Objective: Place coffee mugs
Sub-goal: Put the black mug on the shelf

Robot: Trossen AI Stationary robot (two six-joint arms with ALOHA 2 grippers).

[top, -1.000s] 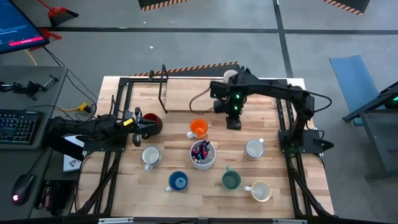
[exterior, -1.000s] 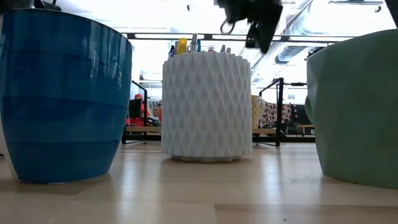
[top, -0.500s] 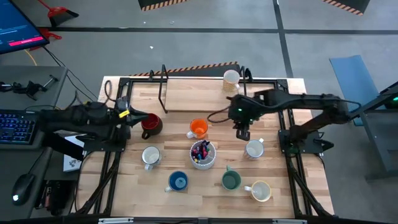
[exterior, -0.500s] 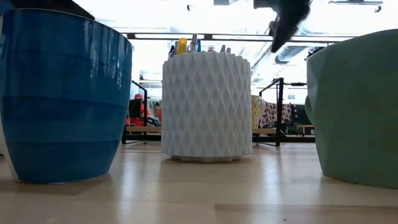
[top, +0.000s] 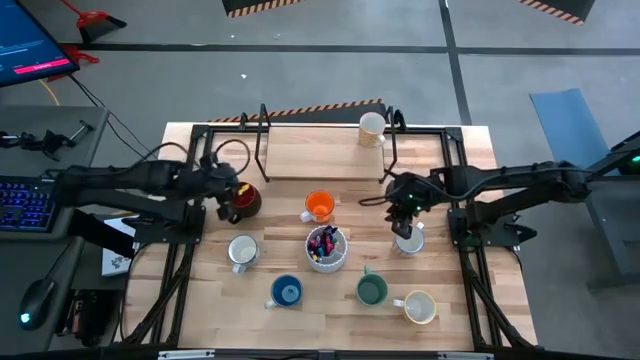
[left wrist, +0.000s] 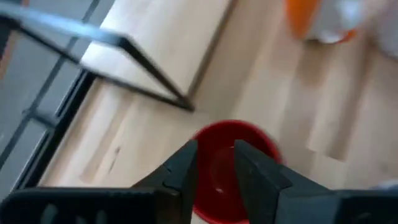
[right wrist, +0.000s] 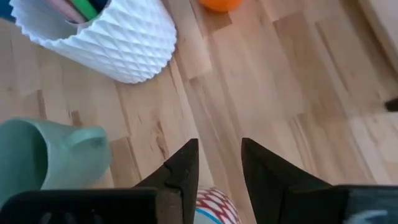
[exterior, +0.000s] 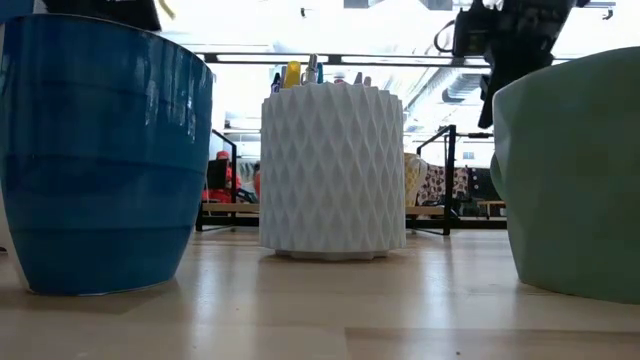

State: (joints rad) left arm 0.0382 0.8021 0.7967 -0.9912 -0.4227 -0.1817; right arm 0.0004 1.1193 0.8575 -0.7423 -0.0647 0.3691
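In the high view my left gripper point(top: 228, 197) is open beside the dark red mug point(top: 244, 201), on its left. In the left wrist view the open fingers point(left wrist: 214, 149) stand over that mug point(left wrist: 233, 163); I see no touch. My right gripper point(top: 404, 218) is open just above a white mug point(top: 409, 241), whose red-patterned rim point(right wrist: 211, 202) shows between the fingers point(right wrist: 219, 149). Another white mug point(top: 372, 128) stands on the raised wooden shelf point(top: 310, 152). The orange point(top: 319, 207), white point(top: 242, 251), blue point(top: 286, 291), green point(top: 372, 290) and cream point(top: 419, 307) mugs stand on the table.
A ribbed white pen cup point(top: 326, 247) stands mid-table between the mugs, close to the orange one. A black metal frame point(top: 262, 140) edges the shelf at the far side. In the low view the blue mug point(exterior: 100, 160) and green mug point(exterior: 570, 170) flank the pen cup point(exterior: 333, 170).
My right gripper has swung from the far middle of the table toward the near right and come down over the white mug. My left gripper drew back toward the left edge, then returned to the dark red mug. No mug has moved.
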